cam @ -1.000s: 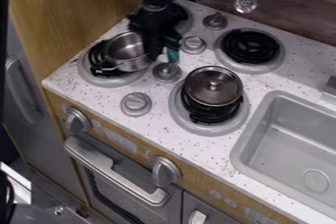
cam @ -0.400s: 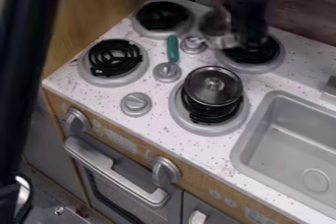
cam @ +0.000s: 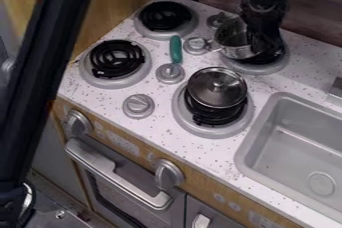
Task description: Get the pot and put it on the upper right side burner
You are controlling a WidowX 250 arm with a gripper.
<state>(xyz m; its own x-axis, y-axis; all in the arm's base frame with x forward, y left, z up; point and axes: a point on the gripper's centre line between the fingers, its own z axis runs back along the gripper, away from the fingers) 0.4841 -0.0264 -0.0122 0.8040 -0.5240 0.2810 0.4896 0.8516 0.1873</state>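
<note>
One small, open silver metal pot (cam: 235, 40) hung tilted, its wall apparently pinched between the black fingers (cam: 262, 43), to their left and partly over the black-coiled upper right burner (cam: 260, 67) beneath them. Released so far off-centre, it could lean on the burner's rim or tip toward the round grey knob (cam: 197, 46) farther left. Drifting backward risked a bump against the brown wood-patterned wall (cam: 310, 7) behind the fingers. The lidded silver pot (cam: 217, 87) narrowed the room in front; the speckled white countertop (cam: 310, 64) gave more to their right.
</note>
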